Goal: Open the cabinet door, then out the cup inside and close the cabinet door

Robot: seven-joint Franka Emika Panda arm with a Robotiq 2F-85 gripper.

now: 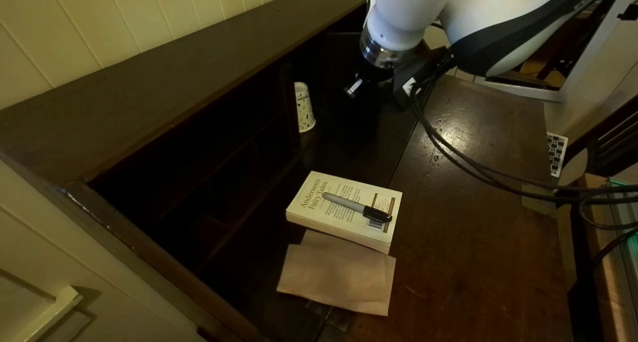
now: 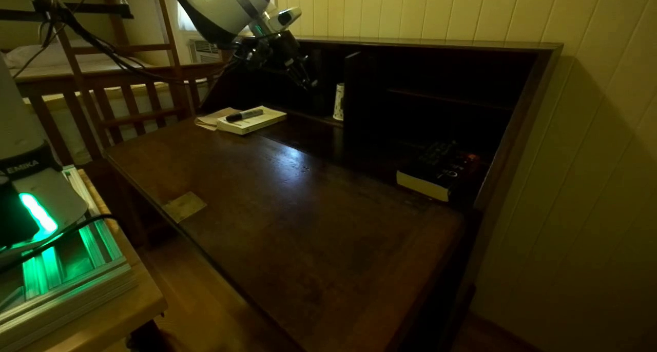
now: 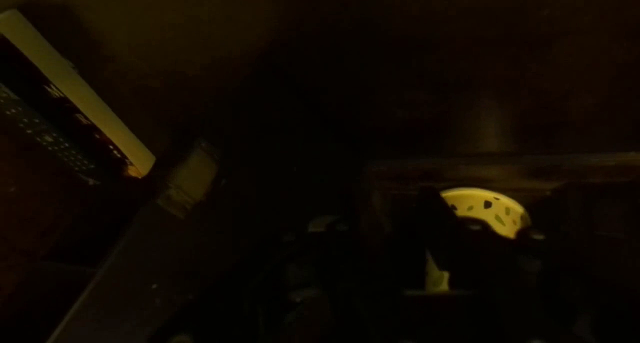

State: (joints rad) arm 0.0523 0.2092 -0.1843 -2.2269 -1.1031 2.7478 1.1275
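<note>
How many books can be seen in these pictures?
2: the pale book on the desk, under the marker; the black book near the side panel. More may be hidden in the dark.

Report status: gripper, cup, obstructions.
Gripper open, apart from cup. Cup standing beside open door, not gripped. Nothing seen blocking between gripper and cup; wrist view dark.

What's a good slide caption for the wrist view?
Near darkness: a partly hidden cup at right, a book at upper left.
</note>
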